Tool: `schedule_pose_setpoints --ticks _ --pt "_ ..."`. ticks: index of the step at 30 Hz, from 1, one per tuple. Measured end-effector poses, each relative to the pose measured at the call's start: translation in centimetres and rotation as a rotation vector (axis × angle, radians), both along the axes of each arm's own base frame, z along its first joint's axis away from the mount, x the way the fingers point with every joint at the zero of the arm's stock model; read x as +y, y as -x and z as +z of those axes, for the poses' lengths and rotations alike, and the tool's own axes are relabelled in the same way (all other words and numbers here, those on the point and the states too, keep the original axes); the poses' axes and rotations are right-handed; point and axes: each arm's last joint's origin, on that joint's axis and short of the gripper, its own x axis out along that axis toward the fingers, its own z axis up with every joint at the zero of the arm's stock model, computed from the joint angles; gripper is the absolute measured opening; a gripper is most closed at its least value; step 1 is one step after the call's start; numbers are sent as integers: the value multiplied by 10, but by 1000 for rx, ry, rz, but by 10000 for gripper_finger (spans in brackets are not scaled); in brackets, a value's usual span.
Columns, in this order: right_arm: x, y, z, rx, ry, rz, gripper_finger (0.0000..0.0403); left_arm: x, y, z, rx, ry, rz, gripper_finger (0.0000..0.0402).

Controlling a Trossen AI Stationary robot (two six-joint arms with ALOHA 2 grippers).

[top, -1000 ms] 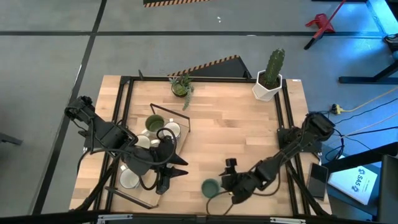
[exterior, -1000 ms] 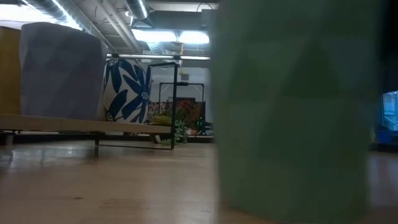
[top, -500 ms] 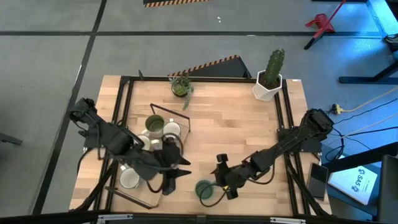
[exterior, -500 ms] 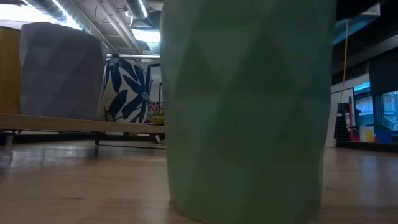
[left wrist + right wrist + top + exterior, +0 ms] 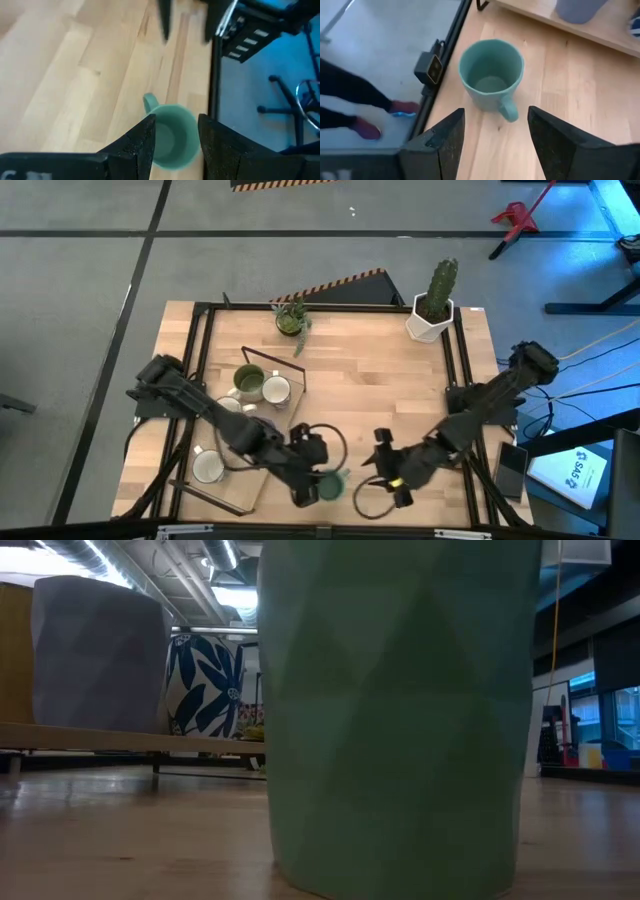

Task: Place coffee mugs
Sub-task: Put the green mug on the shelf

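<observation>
A green mug (image 5: 334, 485) stands upright on its base on the bare table near the near edge, and it fills the low view (image 5: 400, 710). My left gripper (image 5: 312, 484) is open, with its fingers pointing down toward the mug (image 5: 172, 135). My right gripper (image 5: 386, 467) is open and stands apart to the mug's right, facing its handle (image 5: 508, 110). On the wooden tray (image 5: 236, 492) stand a green mug (image 5: 247, 380), two white mugs (image 5: 276, 390) (image 5: 208, 468), a lavender mug (image 5: 95, 655) and a blue-leaf mug (image 5: 205, 685). My left gripper comes at the green mug slanting down from the table's left, its fingers (image 5: 145, 145) lined up with both sides of the rim (image 5: 172, 112). I cannot tell whether either finger touches the mug, which stands upright on the table.
A white hexagonal cactus pot (image 5: 432, 315) stands at the far right corner and a small potted plant (image 5: 291, 318) at the far edge. A black frame (image 5: 455, 380) runs around the table. Bare wood lies between tray and right arm.
My left gripper has moved from the tray toward the table's right and near edge, ending at the green mug. My right gripper brought the mug a little leftward, then drew back toward the right, leaving the mug standing on the table.
</observation>
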Motion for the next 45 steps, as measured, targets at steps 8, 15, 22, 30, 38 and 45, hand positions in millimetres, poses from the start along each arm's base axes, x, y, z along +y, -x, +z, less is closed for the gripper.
schedule_pose_setpoints --ticks 8,15,22,30,38,45 --pt "25 44 9 -39 10 -82 204 8 -35 -51 126 24 13 142" --pt "35 62 7 -44 6 -141 204 12 -49 -83 219 8 -75 142" --pt "38 67 7 -43 0 -145 204 15 -58 -106 290 26 -126 133" --pt "37 66 6 -45 4 -152 204 13 -61 -122 341 31 -127 25" --pt "37 67 6 -35 7 -145 204 9 -59 -121 350 95 -62 20" --pt "37 67 6 -37 12 -141 204 -9 -40 -86 292 193 17 20"
